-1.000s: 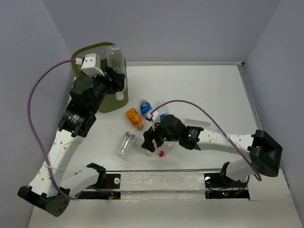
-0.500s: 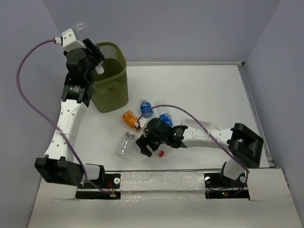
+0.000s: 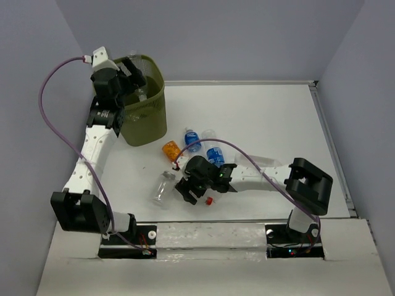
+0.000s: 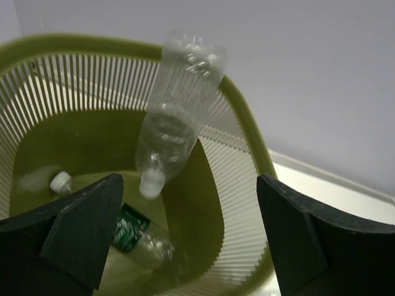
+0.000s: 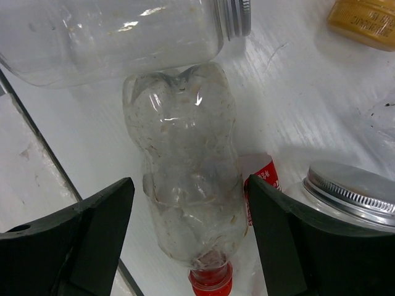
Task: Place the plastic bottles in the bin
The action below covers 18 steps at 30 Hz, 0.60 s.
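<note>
My left gripper [image 3: 133, 73] [image 4: 190, 182] hangs open over the olive-green bin [image 3: 147, 120] [image 4: 245, 126]. A clear plastic bottle [image 4: 179, 105] is free of the fingers and drops neck-down into the bin. A green-labelled bottle [image 4: 131, 229] and a white-capped one [image 4: 57, 181] lie on the bin's floor. My right gripper [image 3: 190, 189] [image 5: 191, 182] is low on the table, open, its fingers either side of a clear red-capped bottle [image 5: 185, 123]. Blue-labelled bottles [image 3: 192, 139] [image 3: 215, 154] and an orange-labelled one [image 3: 171, 150] [image 5: 364, 21] lie close by.
A clear jar with a metal screw lid [image 3: 163, 187] [image 5: 111, 37] lies just beyond the red-capped bottle. A second metal lid [image 5: 352, 188] sits against the right finger, with a red-labelled piece [image 5: 262, 182] beside it. The table's near edge runs just left of the gripper.
The left arm swung across over the bin, its gripper opened and the clear bottle it held now falls inside. The right gripper sank lower over the red-capped bottle, jaws narrowing slightly.
</note>
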{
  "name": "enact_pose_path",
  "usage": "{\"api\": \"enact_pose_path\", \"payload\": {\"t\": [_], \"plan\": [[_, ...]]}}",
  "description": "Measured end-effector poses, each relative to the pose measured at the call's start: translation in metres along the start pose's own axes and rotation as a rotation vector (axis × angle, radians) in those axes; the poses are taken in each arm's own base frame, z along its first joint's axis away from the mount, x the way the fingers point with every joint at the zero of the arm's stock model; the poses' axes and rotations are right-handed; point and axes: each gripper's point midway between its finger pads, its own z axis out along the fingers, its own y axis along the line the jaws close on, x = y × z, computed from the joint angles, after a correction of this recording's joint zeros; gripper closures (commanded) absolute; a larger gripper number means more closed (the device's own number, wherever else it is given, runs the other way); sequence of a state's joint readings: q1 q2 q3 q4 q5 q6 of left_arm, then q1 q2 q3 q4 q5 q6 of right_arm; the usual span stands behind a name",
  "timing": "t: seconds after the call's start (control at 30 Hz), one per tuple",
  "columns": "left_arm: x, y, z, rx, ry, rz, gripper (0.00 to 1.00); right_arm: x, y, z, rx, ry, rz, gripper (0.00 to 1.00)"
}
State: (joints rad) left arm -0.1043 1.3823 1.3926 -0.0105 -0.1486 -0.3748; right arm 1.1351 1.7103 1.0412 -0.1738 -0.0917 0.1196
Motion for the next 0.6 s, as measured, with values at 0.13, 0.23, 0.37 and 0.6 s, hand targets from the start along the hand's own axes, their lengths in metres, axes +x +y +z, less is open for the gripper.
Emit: {"api": "enact_pose_path", "payload": {"t": [0.13,0.23,0.37,0.6], "plan": [[0.013,-0.006,-0.043,0.086,0.039,-0.011,0.01,0.004,-0.003,0.004,0.015,0.015,0.001,0.47],[0.013,-0.013,-0.088,0.172,0.044,-0.01,0.01,0.002,-0.004,0.005,0.029,0.01,0.004,0.59],[0.022,-0.015,-0.139,0.258,0.077,0.008,0.01,0.0,-0.006,0.001,0.047,0.0,0.016,0.64],[0.089,0.006,-0.193,0.297,0.293,0.021,0.01,-0.07,0.001,-0.078,0.068,-0.251,0.018,0.73]]}}
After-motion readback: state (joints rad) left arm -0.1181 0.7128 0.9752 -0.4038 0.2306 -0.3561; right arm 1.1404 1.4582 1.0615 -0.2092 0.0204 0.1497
